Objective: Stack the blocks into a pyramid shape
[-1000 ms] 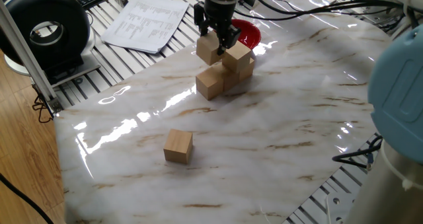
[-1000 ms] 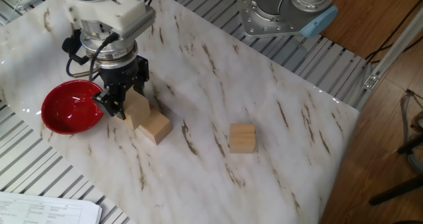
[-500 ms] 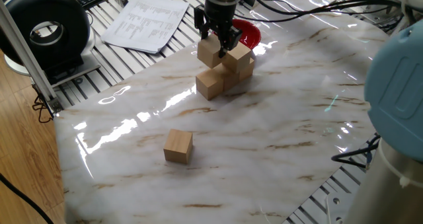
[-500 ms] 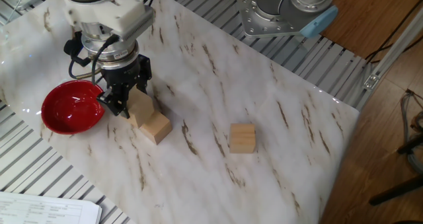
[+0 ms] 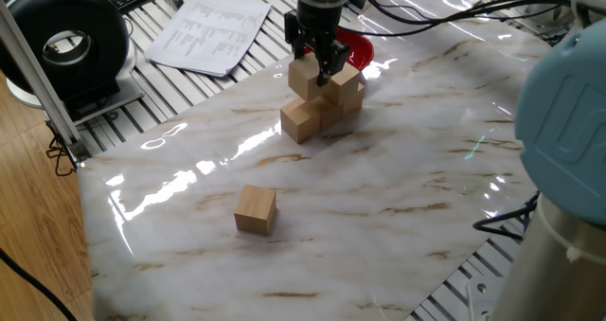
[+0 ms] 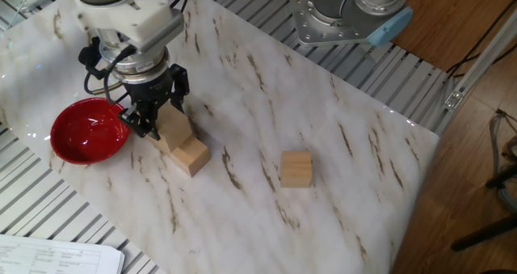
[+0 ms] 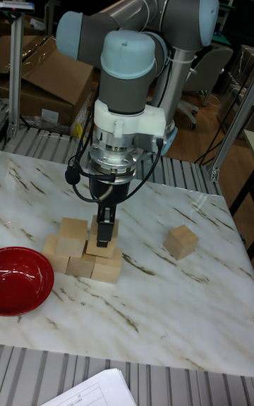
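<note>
The gripper (image 5: 316, 67), clamping a block (image 5: 304, 78), is shifting toward 3 o'clock over the stack (image 5: 322, 108); no writing legible.

No legible text anywhere. Printed sheet (image 5: 211, 29) beyond the table's far-left corner carries rows of print, too small to read. Same sheet's corner (image 6: 56, 254) shows faint lines, unreadable. Blocks and red bowl are unmarked in all views.

light: bright, overhead | glare: streaks on glossy table (image 5: 189, 174) | focus: sharp | shadows: soft
</note>
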You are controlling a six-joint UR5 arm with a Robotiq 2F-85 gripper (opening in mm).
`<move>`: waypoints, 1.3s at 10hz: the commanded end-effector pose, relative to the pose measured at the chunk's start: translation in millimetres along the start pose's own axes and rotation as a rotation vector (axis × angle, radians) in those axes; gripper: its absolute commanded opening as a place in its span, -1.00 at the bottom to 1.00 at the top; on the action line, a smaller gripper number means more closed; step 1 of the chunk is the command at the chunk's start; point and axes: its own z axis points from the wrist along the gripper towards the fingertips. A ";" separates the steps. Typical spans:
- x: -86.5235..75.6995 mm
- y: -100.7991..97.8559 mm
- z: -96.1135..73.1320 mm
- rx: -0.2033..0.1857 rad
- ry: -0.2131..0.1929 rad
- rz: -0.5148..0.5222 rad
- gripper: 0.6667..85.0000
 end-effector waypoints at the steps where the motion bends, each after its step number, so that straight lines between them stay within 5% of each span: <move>1: -0.9 2.5 1.8 -0.017 -0.012 0.035 -0.99; 13: 3.8 -0.2 12.8 -0.036 -0.004 0.063 -0.99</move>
